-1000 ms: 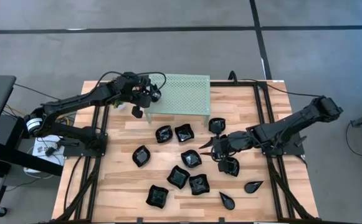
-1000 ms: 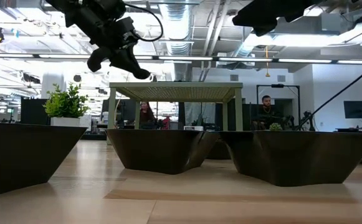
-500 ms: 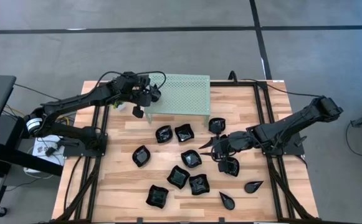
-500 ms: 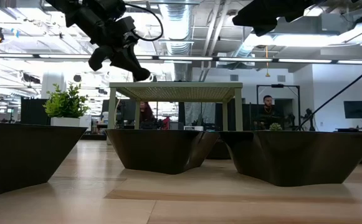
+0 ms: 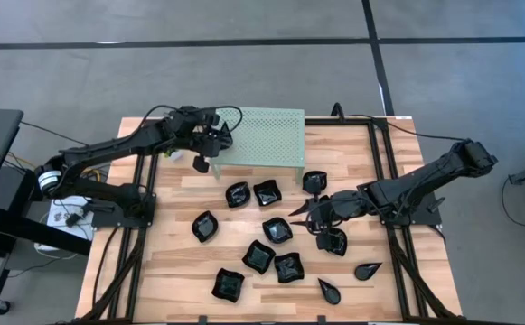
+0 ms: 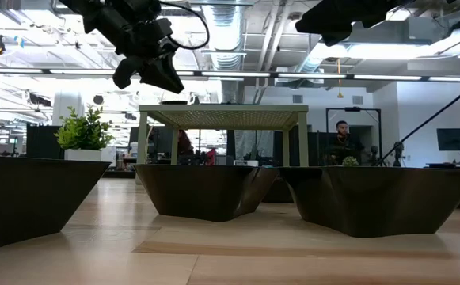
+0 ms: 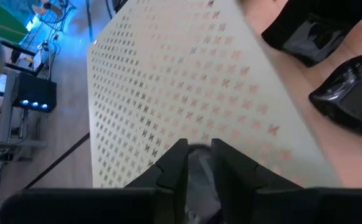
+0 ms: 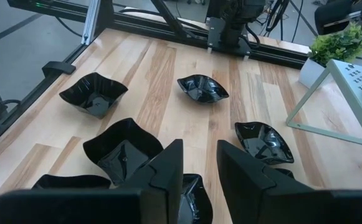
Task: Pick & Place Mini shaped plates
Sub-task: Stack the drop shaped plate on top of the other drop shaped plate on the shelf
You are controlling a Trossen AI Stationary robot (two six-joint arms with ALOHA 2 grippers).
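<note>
1. The left gripper is held at the left edge of the pale green perforated rack, above the far-left part of the wooden table.
2. In the left wrist view, the 2 fingers are seen over the rack's perforated top with a narrow gap between them, and something dark and blurred is seen in that gap – whether it is pinched or already let go cannot be told.
3. In the low view, a small dark plate is seen lying on the rack's top at its left end, just under the left gripper.
4. The right gripper is held high over the middle of the table, above the black plates.
5. In the right wrist view its fingers are seen slightly parted, with nothing between them – a dark plate lies just beyond the tips.
6. 10 black mini plates are counted on the wood, from a pair in front of the rack to 2 teardrop-shaped ones near the right front.
7. A further plate lies just beside the rack's right front leg.
8. In the low view, a potted plant and 2 seated people are seen in the room beyond the table.
</note>
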